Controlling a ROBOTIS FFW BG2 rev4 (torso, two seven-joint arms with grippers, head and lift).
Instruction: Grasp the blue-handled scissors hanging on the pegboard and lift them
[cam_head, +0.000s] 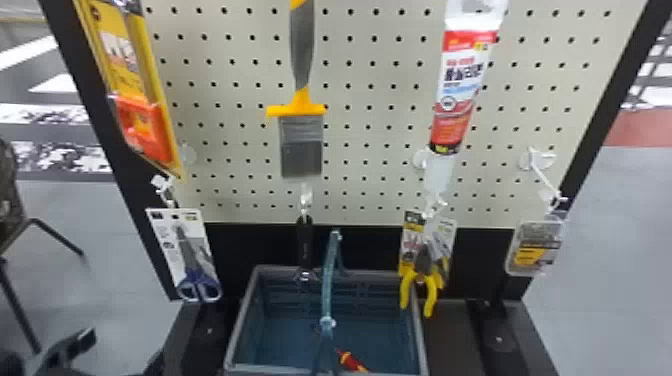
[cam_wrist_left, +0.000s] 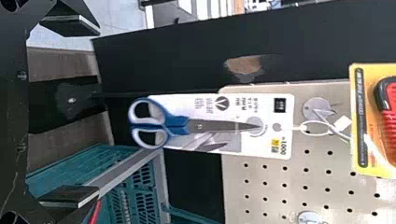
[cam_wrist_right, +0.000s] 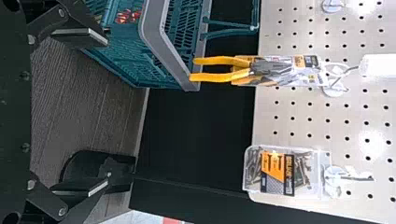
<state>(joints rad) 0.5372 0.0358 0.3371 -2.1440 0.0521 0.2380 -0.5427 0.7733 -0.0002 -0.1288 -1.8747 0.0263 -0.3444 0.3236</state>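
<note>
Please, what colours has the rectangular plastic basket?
The basket is teal with a grey rim, clearest in right wrist view.

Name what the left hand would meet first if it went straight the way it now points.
Likely the blue-handled scissors, loops first; they hang ahead of the open left hand, in line with its gap, though depth is unclear.

In the head view, the top edge cuts off the handle of the paintbrush (cam_head: 300, 145), the end of the red-and-white tube (cam_head: 459, 90) and the yellow package (cam_head: 120, 65). The bottom edge crops the near side of the basket (cam_head: 239, 330) and the left tool (cam_head: 125, 346). A small red-and-yellow object (cam_head: 352, 361) inside is too blurred to identify. The blue-handled scissors (cam_head: 192, 274) cover part of their card (cam_head: 160, 235), whose small print is blurred there. Yellow-handled pliers (cam_head: 424, 262) partly hide their packaging (cam_head: 414, 225).
</note>
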